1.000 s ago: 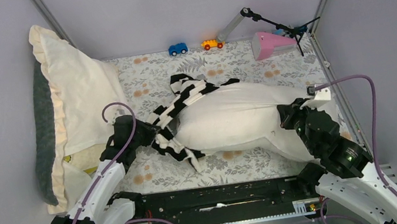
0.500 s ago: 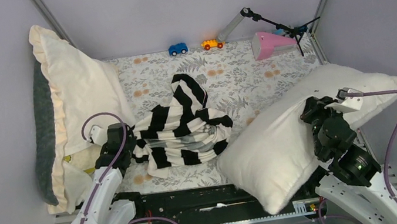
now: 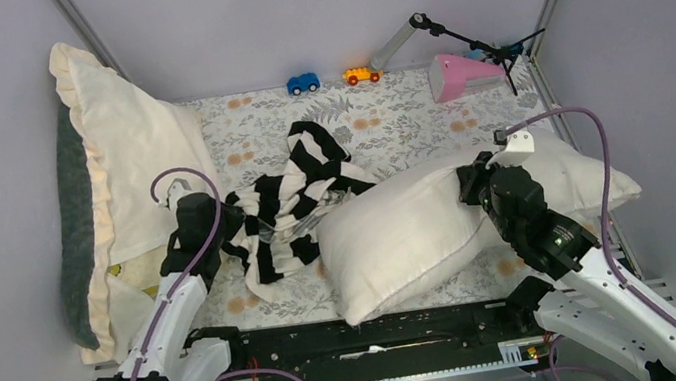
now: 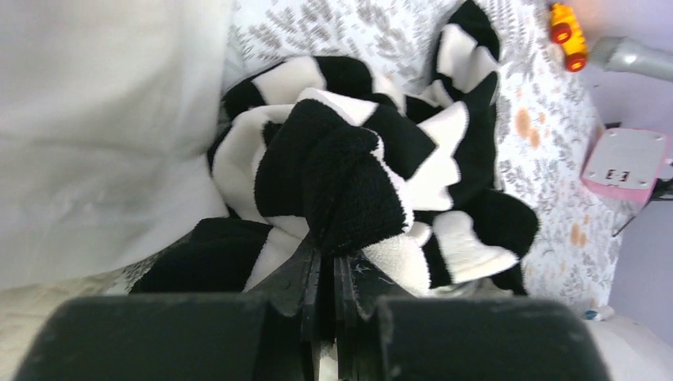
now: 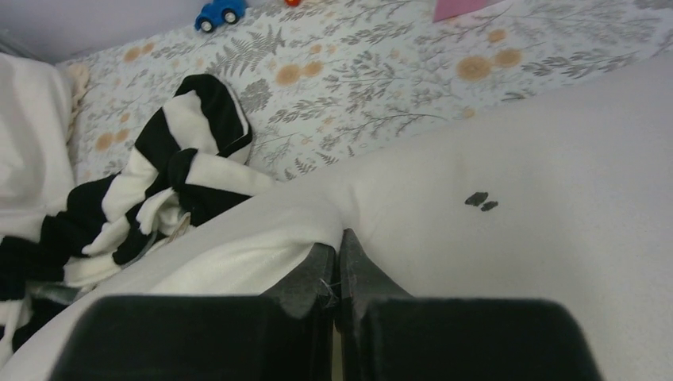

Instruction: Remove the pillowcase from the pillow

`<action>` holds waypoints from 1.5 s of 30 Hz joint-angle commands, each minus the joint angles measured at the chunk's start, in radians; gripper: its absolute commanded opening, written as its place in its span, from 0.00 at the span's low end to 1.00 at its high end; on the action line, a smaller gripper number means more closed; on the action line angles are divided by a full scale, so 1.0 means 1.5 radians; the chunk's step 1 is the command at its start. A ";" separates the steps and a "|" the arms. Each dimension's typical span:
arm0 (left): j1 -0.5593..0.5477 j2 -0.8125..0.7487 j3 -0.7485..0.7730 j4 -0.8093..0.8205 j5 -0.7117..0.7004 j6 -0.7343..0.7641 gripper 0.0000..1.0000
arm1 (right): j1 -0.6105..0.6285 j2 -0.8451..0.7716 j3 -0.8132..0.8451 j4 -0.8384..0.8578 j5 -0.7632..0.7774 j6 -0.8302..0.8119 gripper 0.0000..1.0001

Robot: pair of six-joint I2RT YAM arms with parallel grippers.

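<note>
- The left end effector [image 4: 327, 258] is clamped on a fold of the black-and-white striped pillowcase [image 3: 287, 213], which lies crumpled on the floral bench [image 3: 405, 125], left of centre.
- The pillowcase is off the pillow [image 3: 401, 232]. The bare off-white pillow lies just to its right, its left end touching the stripes.
- The right end effector [image 5: 337, 250] pinches a ridge of pillow fabric near a small dark speck [image 5: 481, 200].
- A cream ruffled pillow [image 3: 131, 151] stands along the bench's left edge.
</note>
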 commanded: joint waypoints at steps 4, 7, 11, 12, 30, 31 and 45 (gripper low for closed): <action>0.001 0.042 0.119 0.052 0.015 0.002 0.07 | 0.000 0.022 0.044 0.055 -0.097 0.030 0.00; 0.001 0.071 0.158 0.066 0.016 -0.035 0.07 | -0.001 0.015 0.060 0.033 -0.023 0.022 0.00; 0.001 0.133 0.208 0.159 0.037 -0.086 0.08 | -0.001 0.018 0.093 0.018 0.076 0.016 0.00; 0.001 0.155 0.236 0.168 0.038 -0.093 0.08 | -0.001 0.024 0.100 0.028 0.087 0.014 0.00; 0.191 0.430 0.793 -0.047 -0.047 -0.011 0.05 | -0.238 0.307 0.299 0.146 0.001 0.096 0.00; 0.191 0.438 0.784 -0.017 -0.014 -0.022 0.05 | -0.241 0.333 0.325 0.145 -0.027 0.101 0.00; 0.123 0.594 0.851 -0.005 0.150 -0.066 0.37 | -0.243 0.463 0.463 0.170 -0.258 0.063 0.00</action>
